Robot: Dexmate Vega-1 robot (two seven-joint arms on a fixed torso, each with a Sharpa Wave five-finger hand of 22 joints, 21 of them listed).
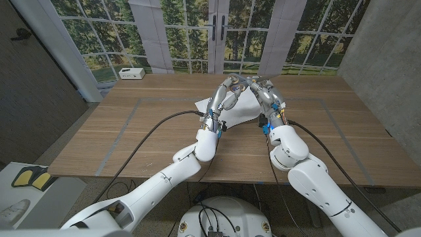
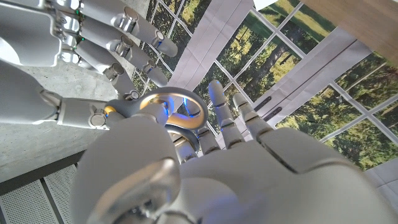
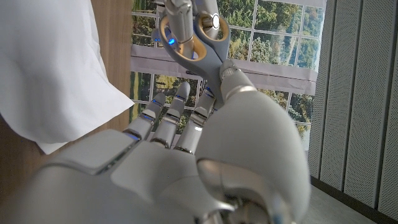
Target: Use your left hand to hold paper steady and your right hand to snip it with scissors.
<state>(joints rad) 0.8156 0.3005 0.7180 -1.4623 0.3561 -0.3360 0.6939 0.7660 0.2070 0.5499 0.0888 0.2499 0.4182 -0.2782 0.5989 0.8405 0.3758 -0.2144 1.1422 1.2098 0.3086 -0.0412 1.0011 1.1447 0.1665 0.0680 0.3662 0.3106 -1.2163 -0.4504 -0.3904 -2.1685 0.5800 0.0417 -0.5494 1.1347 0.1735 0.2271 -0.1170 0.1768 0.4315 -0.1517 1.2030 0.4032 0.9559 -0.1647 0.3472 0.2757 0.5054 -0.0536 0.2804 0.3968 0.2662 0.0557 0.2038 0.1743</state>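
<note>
The grey scissors point(image 3: 198, 42) are gripped by the right robot hand point(image 1: 268, 95) and the white paper point(image 1: 242, 107) lies on the tabletop point(image 1: 131, 131) below the left robot hand point(image 1: 222, 100), so the sheet should be kept still while the blades are closed slowly.

Wooden table point(image 1: 131, 141): white paper sheet point(image 1: 247, 105) lies on it at centre, toward the far side. Left hand point(image 1: 223, 99) stands over the sheet's left part; right hand point(image 1: 266, 97) is just beside it, to the right, over the sheet's right part (fingertips of the two nearly meet above the paper). Grey-handled scissors point(image 3: 196, 43) sit in the right hand's fingers, between the two hands. Small white box point(image 1: 132, 73) rests at the table's far left edge, well apart from the sheet.
</note>
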